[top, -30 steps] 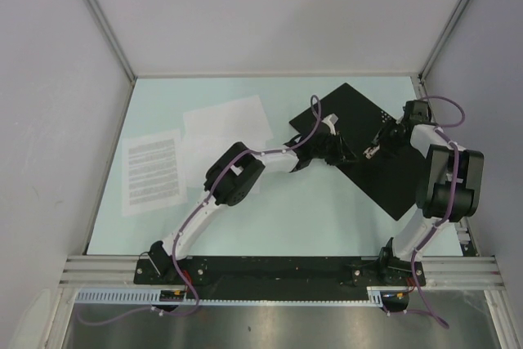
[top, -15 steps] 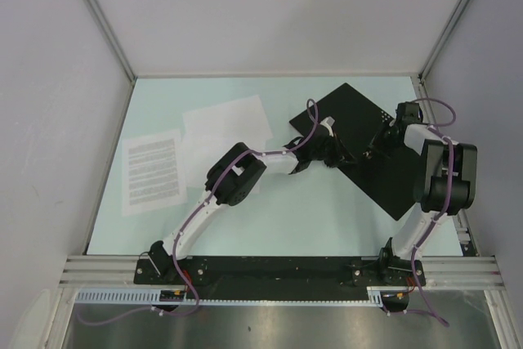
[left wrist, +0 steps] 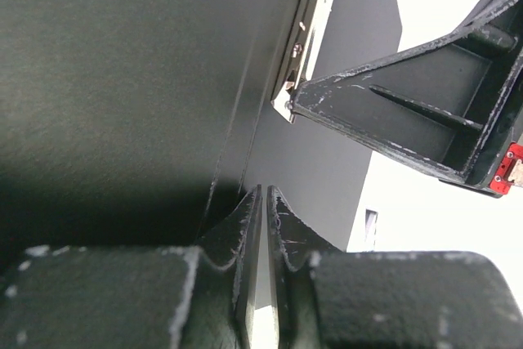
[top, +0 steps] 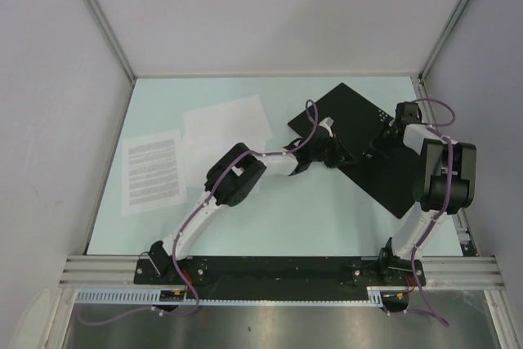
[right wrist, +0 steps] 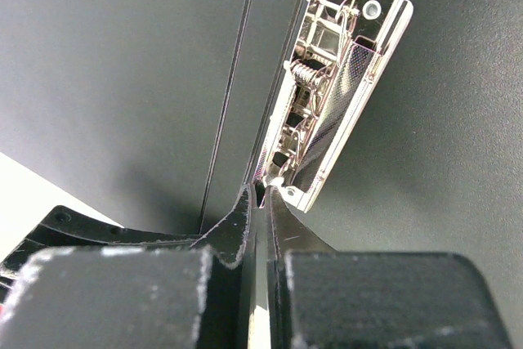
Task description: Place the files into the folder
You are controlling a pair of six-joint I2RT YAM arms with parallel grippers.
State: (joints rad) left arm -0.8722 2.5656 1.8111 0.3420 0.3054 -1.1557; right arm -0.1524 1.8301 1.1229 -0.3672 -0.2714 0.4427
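Farthest left on the table (top: 310,218) we see the printed sheet (top: 151,173), lying flat with its lines of black text facing up. Just to its right lie the two blank sheets (top: 227,120), overlapping each other, and one of them laps over the printed sheet's upper right corner. All three files are outside the folder and well apart from it.

Next comes the left arm (top: 233,176), which reaches diagonally across the middle of the table. The left gripper (top: 331,153) sits at the folder's left edge. In its own wrist view the left gripper (left wrist: 263,198) has its fingers drawn almost together, with only a thin slit between them. The tips rest against the black surface by a crease line. We cannot tell whether anything is pinched there.

The folder (top: 392,177) lies open on the right half of the table, turned diagonally, black inside up, with small white dots partway along its far right edge. A metal clip (right wrist: 331,96) is fixed to that inner face beside the crease lines.

On the right, the right gripper (top: 382,143) is down over the folder. Its wrist view shows the right gripper (right wrist: 260,194) with fingers pressed together and the tips touching the near end of the clip.
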